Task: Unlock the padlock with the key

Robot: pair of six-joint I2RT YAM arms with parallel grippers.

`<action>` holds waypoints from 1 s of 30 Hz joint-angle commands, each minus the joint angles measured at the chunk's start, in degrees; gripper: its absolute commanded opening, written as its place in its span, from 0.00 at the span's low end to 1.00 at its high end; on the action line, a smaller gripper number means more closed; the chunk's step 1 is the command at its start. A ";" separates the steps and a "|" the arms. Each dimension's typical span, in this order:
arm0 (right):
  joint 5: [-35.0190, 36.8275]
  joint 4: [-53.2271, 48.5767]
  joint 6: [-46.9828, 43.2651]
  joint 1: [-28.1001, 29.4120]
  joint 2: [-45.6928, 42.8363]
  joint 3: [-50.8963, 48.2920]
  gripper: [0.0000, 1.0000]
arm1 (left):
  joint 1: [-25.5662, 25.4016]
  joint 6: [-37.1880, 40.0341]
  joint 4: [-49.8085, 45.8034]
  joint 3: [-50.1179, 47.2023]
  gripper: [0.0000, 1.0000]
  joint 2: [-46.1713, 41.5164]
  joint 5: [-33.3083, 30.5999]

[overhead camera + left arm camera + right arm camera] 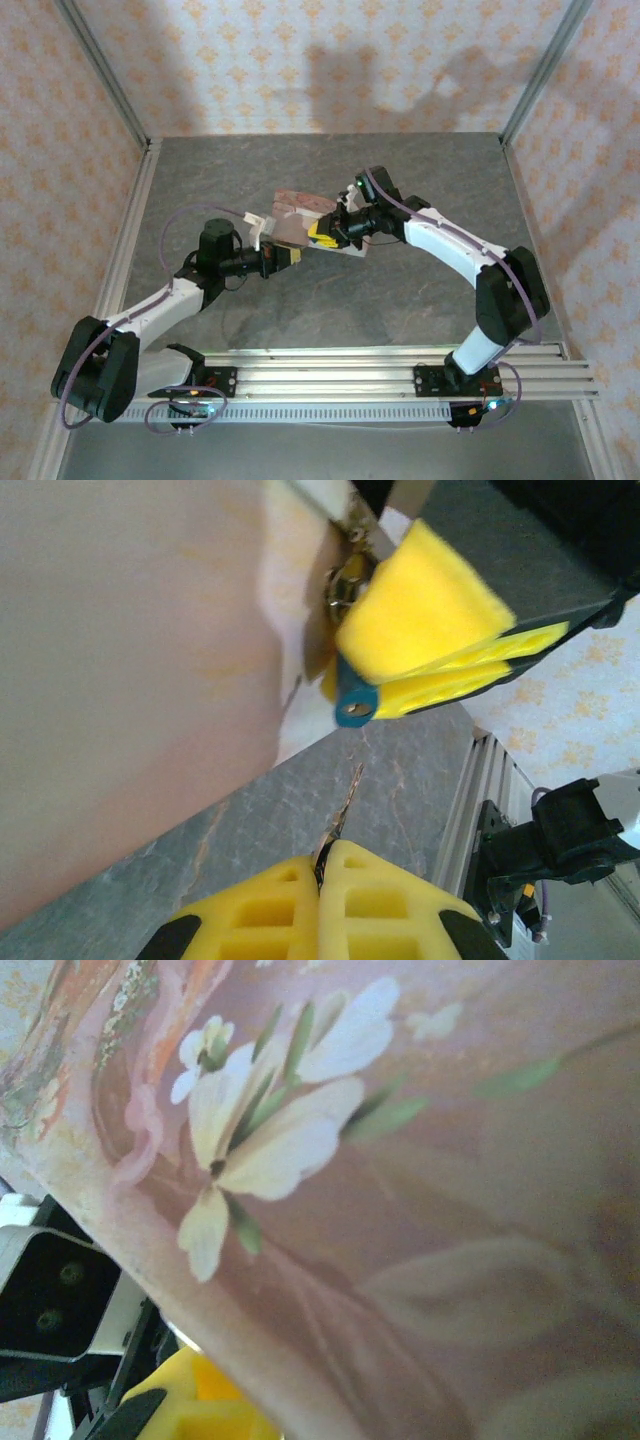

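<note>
Grey stone-patterned surface [330, 310] is lying under both arms inside papered walls, and the pink illustrated tin [300, 210] is showing between the two wrists. The left fingers [385, 905] are pressing fully together on the key [346, 802], whose thin blade is sticking up out of the pads and pointing toward the padlock [355, 704]. The right fingers [430, 615] are pinching nearly closed on that small teal padlock, holding it right beside the tin's edge. Its round end with a dark hole is facing the key.

The step in hand is looking like insertion: the key tip is standing near the lock but apart from it. Doing it well is calling for lining the blade's axis up with that hole first, then rolling the wrist so the blade's flat is matching the slot. Whether it is matching now is too small to tell. The advance should be going slow and straight, since a thin blade held in soft pads is likely to pivot if it is catching the rim. The right fingers should be bracing the lock against the push.
</note>
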 commanded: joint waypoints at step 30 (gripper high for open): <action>-0.14 -0.54 -1.20 0.00 -0.12 3.08 0.00 | -2.77 4.01 -1.46 4.97 0.00 3.33 -6.51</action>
